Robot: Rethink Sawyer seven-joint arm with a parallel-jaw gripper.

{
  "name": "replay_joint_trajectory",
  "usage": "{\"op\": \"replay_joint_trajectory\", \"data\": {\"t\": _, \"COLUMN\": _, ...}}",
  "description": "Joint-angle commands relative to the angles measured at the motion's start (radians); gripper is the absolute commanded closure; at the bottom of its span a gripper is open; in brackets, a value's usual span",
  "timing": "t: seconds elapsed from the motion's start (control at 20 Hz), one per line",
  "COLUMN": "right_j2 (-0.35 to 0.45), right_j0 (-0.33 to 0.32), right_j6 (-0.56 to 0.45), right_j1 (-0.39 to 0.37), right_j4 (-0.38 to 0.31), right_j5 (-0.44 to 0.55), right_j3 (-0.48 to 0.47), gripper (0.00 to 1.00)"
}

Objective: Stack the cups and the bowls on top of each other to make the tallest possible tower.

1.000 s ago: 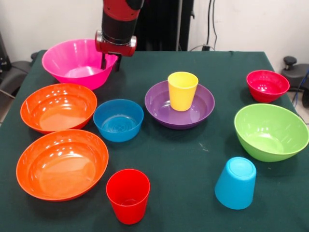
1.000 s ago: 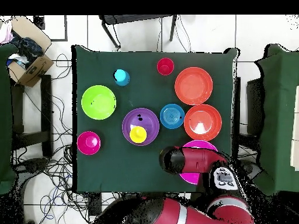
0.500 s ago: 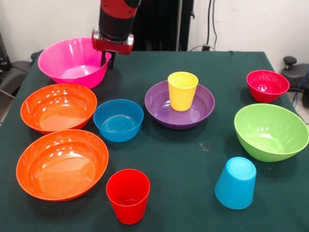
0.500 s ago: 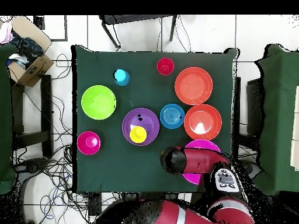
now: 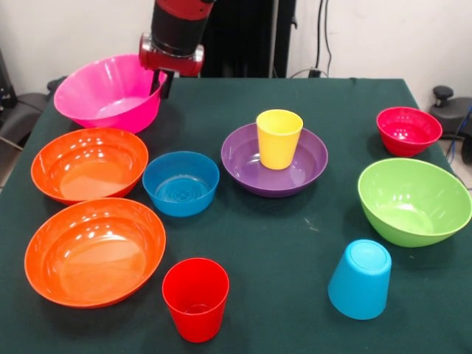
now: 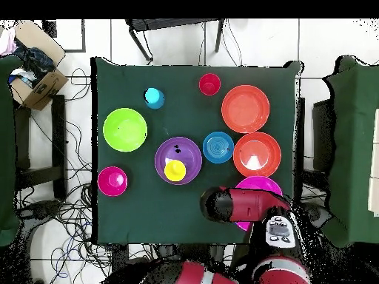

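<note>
My gripper (image 5: 161, 82) is shut on the right rim of the large magenta bowl (image 5: 107, 92), which hangs tilted just above the table's far left corner. In front of it sit two large orange bowls (image 5: 88, 164) (image 5: 94, 251) and a small blue bowl (image 5: 181, 183). A yellow cup (image 5: 279, 138) stands upright inside the wide purple bowl (image 5: 313, 158). The red cup (image 5: 195, 298) stands upright at the near edge. The light blue cup (image 5: 360, 279) stands upside down. The lime green bowl (image 5: 413, 200) and the small crimson bowl (image 5: 408, 130) are on the right.
The dark green table (image 5: 295, 243) carries all the pieces. In the overhead view a cardboard box (image 6: 33, 78) lies off one corner, a chair (image 6: 174, 29) stands at the far side, and cables trail across the floor (image 6: 66, 207).
The gripper has risen and shifted left in the front view, taking the magenta bowl with it. The bowl's gripped side is now higher and the bowl is tilted.
</note>
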Motion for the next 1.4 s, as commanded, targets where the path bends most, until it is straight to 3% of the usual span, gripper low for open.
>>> {"op": "replay_joint_trajectory", "data": {"t": 0.05, "right_j2": -0.001, "right_j0": 0.144, "right_j6": 0.068, "right_j1": -0.140, "right_j4": 0.009, "right_j5": 0.192, "right_j3": -0.051, "gripper": 1.00}}
{"op": "replay_joint_trajectory", "data": {"t": 0.3, "right_j2": -0.008, "right_j0": 0.207, "right_j6": 0.101, "right_j1": -0.170, "right_j4": 0.041, "right_j5": 0.260, "right_j3": -0.065, "gripper": 1.00}}
{"op": "replay_joint_trajectory", "data": {"t": 0.8, "right_j2": -0.056, "right_j0": 0.332, "right_j6": 0.236, "right_j1": -0.136, "right_j4": 0.107, "right_j5": 0.335, "right_j3": -0.141, "gripper": 1.00}}
{"op": "replay_joint_trajectory", "data": {"t": 1.05, "right_j2": -0.097, "right_j0": 0.363, "right_j6": 0.222, "right_j1": -0.167, "right_j4": 0.123, "right_j5": 0.368, "right_j3": -0.137, "gripper": 1.00}}
{"op": "replay_joint_trajectory", "data": {"t": 1.4, "right_j2": -0.134, "right_j0": 0.409, "right_j6": 0.289, "right_j1": -0.153, "right_j4": 0.143, "right_j5": 0.322, "right_j3": -0.161, "gripper": 1.00}}
